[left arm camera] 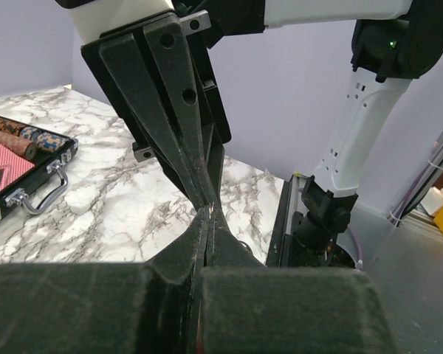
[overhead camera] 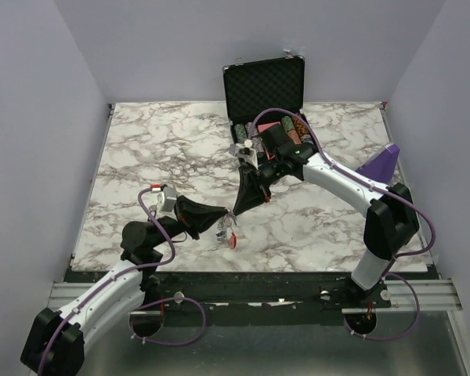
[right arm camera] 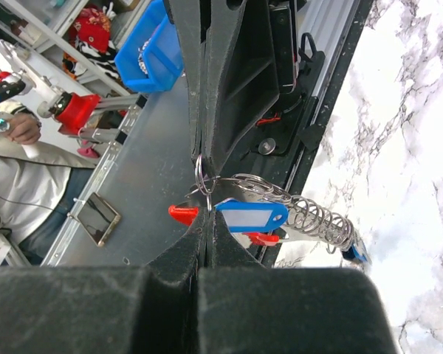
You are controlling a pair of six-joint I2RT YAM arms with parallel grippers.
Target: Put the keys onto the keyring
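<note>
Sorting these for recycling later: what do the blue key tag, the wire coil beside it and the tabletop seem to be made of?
Blue key tag: likely plastic, smooth and glossy, with a white paper-like insert.
Wire coil: bare metal, silvery with bright glints.
Tabletop: marble look, white with grey veins; real stone or printed laminate, cannot tell.

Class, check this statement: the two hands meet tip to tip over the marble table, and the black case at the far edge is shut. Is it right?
No. The black case is open, its lid standing upright, as the top external view shows. The left hand and right hand do meet tip to tip over the marble table.
</note>
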